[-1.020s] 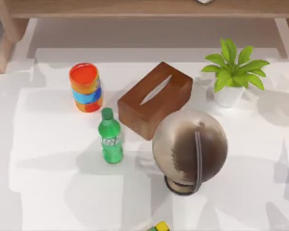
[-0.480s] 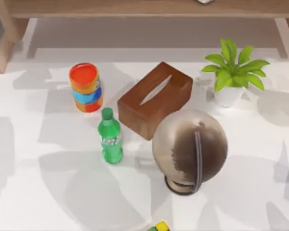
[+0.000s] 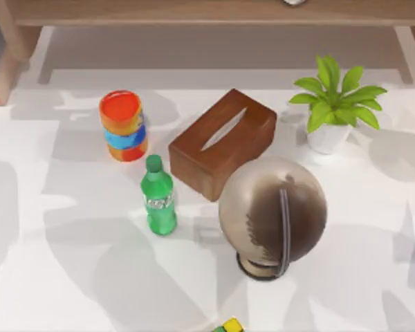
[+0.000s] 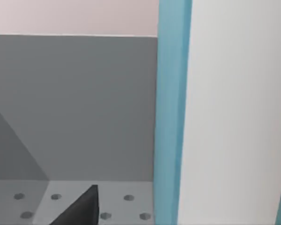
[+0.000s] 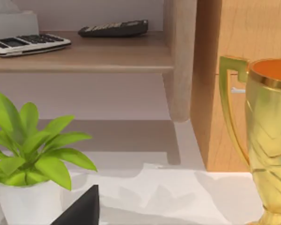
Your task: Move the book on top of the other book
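Shadows have shifted across the white table (image 3: 69, 277); objects stayed put. Largest down: globe (image 3: 272, 211) front right, brown tissue box (image 3: 223, 142) just behind it, potted plant (image 3: 335, 104) back right, striped can (image 3: 123, 126) back left, green bottle (image 3: 158, 197) near the box. Left gripper (image 4: 82, 211) faces a grey wall, right gripper (image 5: 82, 208) is near the plant and a gold trophy (image 5: 269, 140). Whether either is open or closed can't be told, nor where the book is.

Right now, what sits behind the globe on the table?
Directly behind the globe is the brown tissue box, with the potted plant farther back toward the table's right. The globe hides the tabletop right behind its base and covers part of the box's right side.
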Motion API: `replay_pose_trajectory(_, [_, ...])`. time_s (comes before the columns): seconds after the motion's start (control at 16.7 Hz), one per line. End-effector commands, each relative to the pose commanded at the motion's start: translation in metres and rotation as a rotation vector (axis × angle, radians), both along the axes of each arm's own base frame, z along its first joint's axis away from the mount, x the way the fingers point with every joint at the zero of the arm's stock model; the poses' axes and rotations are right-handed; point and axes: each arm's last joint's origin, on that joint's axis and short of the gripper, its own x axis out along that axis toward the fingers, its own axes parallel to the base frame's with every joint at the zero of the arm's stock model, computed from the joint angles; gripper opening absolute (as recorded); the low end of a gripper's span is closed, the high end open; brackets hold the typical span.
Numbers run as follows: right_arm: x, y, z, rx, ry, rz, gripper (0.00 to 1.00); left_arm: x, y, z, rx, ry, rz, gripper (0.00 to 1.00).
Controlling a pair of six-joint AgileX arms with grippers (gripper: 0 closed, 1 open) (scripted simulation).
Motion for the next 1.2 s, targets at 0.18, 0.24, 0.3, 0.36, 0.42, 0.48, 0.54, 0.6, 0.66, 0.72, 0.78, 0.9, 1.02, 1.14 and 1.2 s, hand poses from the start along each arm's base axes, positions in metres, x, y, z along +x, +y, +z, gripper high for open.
replay_pose_trajectory(0.18, [0.000, 0.000, 0.000, 0.000, 0.000, 0.000, 1.00, 0.004, -0.002, 0.007, 0.001, -0.004, 0.004, 1.00])
replay_pose_trajectory(0.24, [0.000, 0.000, 0.000, 0.000, 0.000, 0.000, 1.00, 0.007, -0.002, 0.011, 0.002, -0.007, 0.007, 1.00])
replay_pose_trajectory(0.3, [0.000, 0.000, 0.000, 0.000, 0.000, 0.000, 1.00, 0.010, -0.002, 0.013, 0.002, -0.008, 0.010, 1.00])
replay_pose_trajectory(0.36, [0.000, 0.000, 0.000, 0.000, 0.000, 0.000, 1.00, 0.014, 0.000, 0.014, 0.002, -0.008, 0.013, 1.00])
replay_pose_trajectory(0.42, [0.000, 0.000, 0.000, 0.000, 0.000, 0.000, 1.00, 0.018, 0.002, 0.012, 0.001, -0.005, 0.015, 1.00])
replay_pose_trajectory(0.48, [0.000, 0.000, 0.000, 0.000, 0.000, 0.000, 1.00, 0.021, 0.003, 0.009, 0.001, -0.004, 0.015, 1.00])
replay_pose_trajectory(0.54, [0.000, 0.000, 0.000, 0.000, 0.000, 0.000, 1.00, 0.025, 0.003, 0.006, 0.001, -0.004, 0.012, 1.00])
replay_pose_trajectory(0.6, [0.000, 0.000, 0.000, 0.000, 0.000, 0.000, 1.00, 0.028, 0.003, 0.003, 0.001, -0.004, 0.008, 1.00])
replay_pose_trajectory(0.66, [0.000, 0.000, 0.000, 0.000, 0.000, 0.000, 1.00, 0.030, 0.002, 0.001, 0.001, -0.005, 0.004, 1.00])
replay_pose_trajectory(0.72, [0.000, 0.000, 0.000, 0.000, 0.000, 0.000, 1.00, 0.030, 0.002, 0.001, 0.001, -0.005, 0.004, 1.00])
replay_pose_trajectory(0.78, [0.000, 0.000, 0.000, 0.000, 0.000, 0.000, 1.00, 0.030, 0.002, 0.001, 0.001, -0.005, 0.004, 1.00])
replay_pose_trajectory(0.9, [0.000, 0.000, 0.000, 0.000, 0.000, 0.000, 1.00, 0.030, 0.002, 0.001, 0.001, -0.005, 0.004, 1.00])
replay_pose_trajectory(1.02, [0.000, 0.000, 0.000, 0.000, 0.000, 0.000, 1.00, 0.030, 0.002, 0.001, 0.001, -0.005, 0.004, 0.85])
replay_pose_trajectory(1.14, [0.000, 0.000, 0.000, 0.000, 0.000, 0.000, 1.00, 0.030, 0.002, 0.001, 0.001, -0.005, 0.004, 0.70])
replay_pose_trajectory(1.2, [0.000, 0.000, 0.000, 0.000, 0.000, 0.000, 1.00, 0.030, 0.002, 0.001, 0.001, -0.005, 0.004, 0.62])
